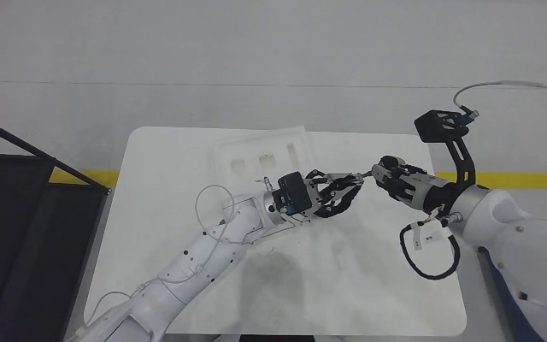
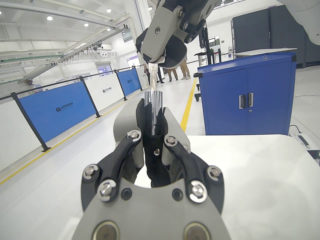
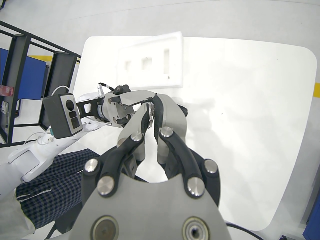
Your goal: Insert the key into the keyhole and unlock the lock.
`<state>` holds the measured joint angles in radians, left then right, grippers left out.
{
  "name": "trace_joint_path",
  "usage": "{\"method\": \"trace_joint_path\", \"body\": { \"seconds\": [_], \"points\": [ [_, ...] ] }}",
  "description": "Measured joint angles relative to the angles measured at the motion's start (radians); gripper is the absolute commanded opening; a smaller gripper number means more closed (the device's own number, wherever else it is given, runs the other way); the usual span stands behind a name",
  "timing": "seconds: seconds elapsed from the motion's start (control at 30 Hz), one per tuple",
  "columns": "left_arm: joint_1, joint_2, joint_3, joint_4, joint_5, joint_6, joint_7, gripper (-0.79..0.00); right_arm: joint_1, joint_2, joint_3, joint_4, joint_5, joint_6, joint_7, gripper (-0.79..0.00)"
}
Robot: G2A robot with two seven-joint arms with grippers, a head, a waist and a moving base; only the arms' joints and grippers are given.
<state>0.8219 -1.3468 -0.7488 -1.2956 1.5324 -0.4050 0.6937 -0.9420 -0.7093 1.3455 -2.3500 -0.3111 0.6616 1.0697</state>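
Observation:
My left gripper is shut on a shiny chrome cylinder lock, held above the white table. My right gripper faces it from the other side, shut on a small silver key. The key's blade points straight at the lock's end face and its tip reaches it; how deep it sits cannot be told. In the right wrist view the key is pinched between the right gripper, with the left gripper just beyond. From above, the left gripper and right gripper meet over the table's back right part.
A white foam tray with several empty recesses lies at the table's back, also seen as the foam tray. A blue cabinet stands past the table edge. A dark rack is left of the table.

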Motion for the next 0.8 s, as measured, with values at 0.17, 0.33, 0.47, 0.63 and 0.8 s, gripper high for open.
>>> {"method": "trace_joint_path", "body": {
  "seconds": [0.17, 0.33, 0.47, 0.63, 0.8],
  "points": [
    [0.005, -0.003, -0.004, -0.004, 0.006, -0.002, 0.0, -0.785, -0.005, 0.0, 0.001, 0.0, 0.002, -0.002, -0.002, -0.785],
    [0.009, -0.007, -0.007, -0.01, 0.021, -0.004, 0.006, -0.785, -0.008, -0.001, -0.001, 0.0, 0.014, 0.002, -0.001, -0.785],
    [0.012, -0.008, -0.01, -0.012, 0.034, -0.004, 0.017, -0.785, -0.01, -0.002, -0.004, 0.0, 0.029, 0.011, 0.005, -0.785],
    [0.02, -0.009, -0.02, -0.013, 0.045, -0.004, 0.026, -0.785, -0.013, -0.004, -0.007, 0.0, 0.047, 0.026, 0.007, -0.453],
    [0.031, -0.008, -0.035, -0.018, 0.041, -0.012, 0.028, -0.785, -0.012, -0.005, -0.008, 0.0, 0.063, 0.034, 0.007, 0.0]
  ]
}}
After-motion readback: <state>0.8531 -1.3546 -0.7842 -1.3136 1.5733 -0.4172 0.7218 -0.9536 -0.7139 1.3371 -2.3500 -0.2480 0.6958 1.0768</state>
